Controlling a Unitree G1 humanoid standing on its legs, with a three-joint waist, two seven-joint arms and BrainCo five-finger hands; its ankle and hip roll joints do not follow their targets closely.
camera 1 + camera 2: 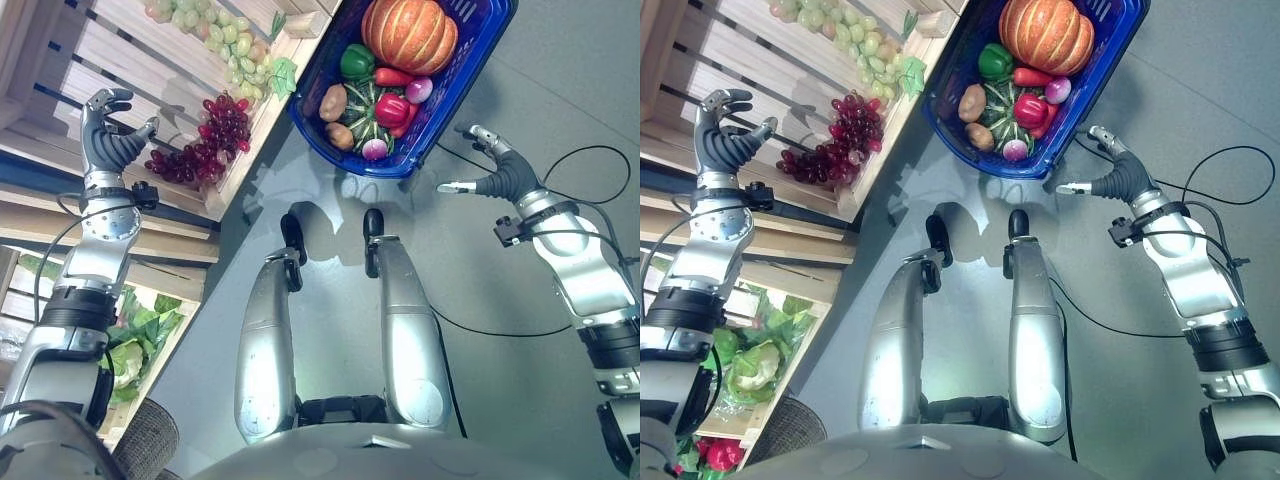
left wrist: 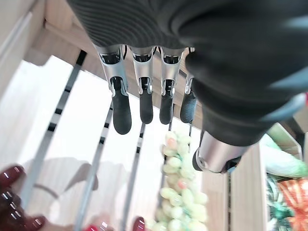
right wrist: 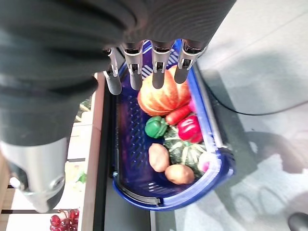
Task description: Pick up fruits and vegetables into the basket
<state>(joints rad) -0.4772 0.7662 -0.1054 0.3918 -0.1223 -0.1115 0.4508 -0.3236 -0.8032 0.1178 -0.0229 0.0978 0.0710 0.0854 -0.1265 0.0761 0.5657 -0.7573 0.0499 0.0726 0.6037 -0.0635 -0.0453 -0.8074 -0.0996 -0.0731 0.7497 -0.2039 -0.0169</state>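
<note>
A blue basket (image 1: 478,62) stands on the grey floor, holding an orange pumpkin (image 1: 408,32), a green pepper (image 1: 356,61), a red pepper (image 1: 391,108), potatoes (image 3: 159,157) and a striped green squash (image 3: 185,151). On the slatted wooden shelf lie dark red grapes (image 1: 210,140) and green grapes (image 1: 222,35). My left hand (image 1: 108,138) hovers open over the shelf, left of the red grapes, holding nothing. Open and empty, my right hand (image 1: 495,170) hangs just right of the basket's near corner.
The wooden shelf (image 1: 120,60) runs along the left, with a lower tier holding leafy greens (image 1: 755,365) and red produce (image 1: 715,452). Open grey floor (image 1: 560,80) lies right of the basket.
</note>
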